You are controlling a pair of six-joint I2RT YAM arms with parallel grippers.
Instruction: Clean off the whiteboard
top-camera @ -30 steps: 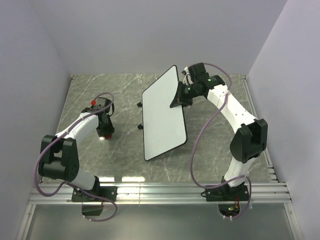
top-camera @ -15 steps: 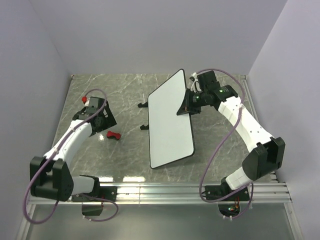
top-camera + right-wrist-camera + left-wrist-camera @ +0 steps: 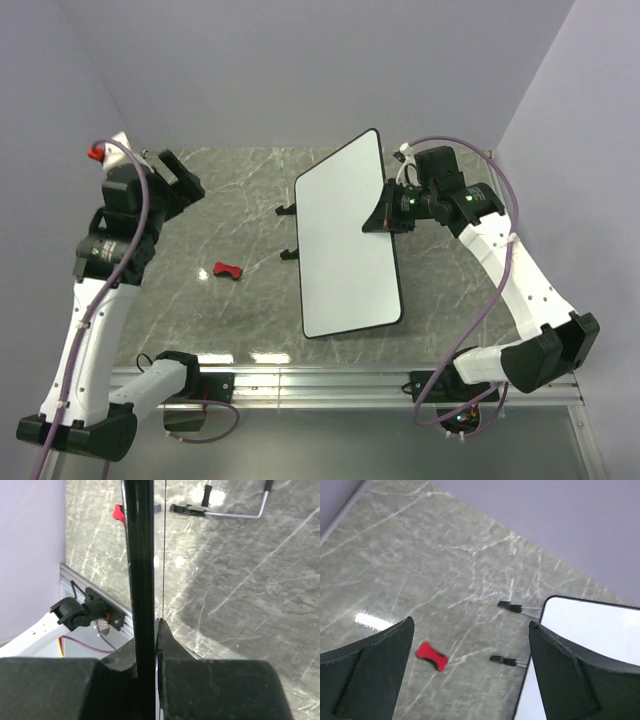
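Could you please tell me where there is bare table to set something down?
The table lies bare from the eraser to its left edge, and in the near strip between eraser and rail. It is crowded around the whiteboard, held by the right gripper, with wire legs sticking out on its left.

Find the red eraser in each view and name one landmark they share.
Top external: red eraser on the table, left of the whiteboard.
Left wrist: lower left of centre.
Right wrist: a red sliver at the top left, beside the board's edge.
Shared landmark: the whiteboard.
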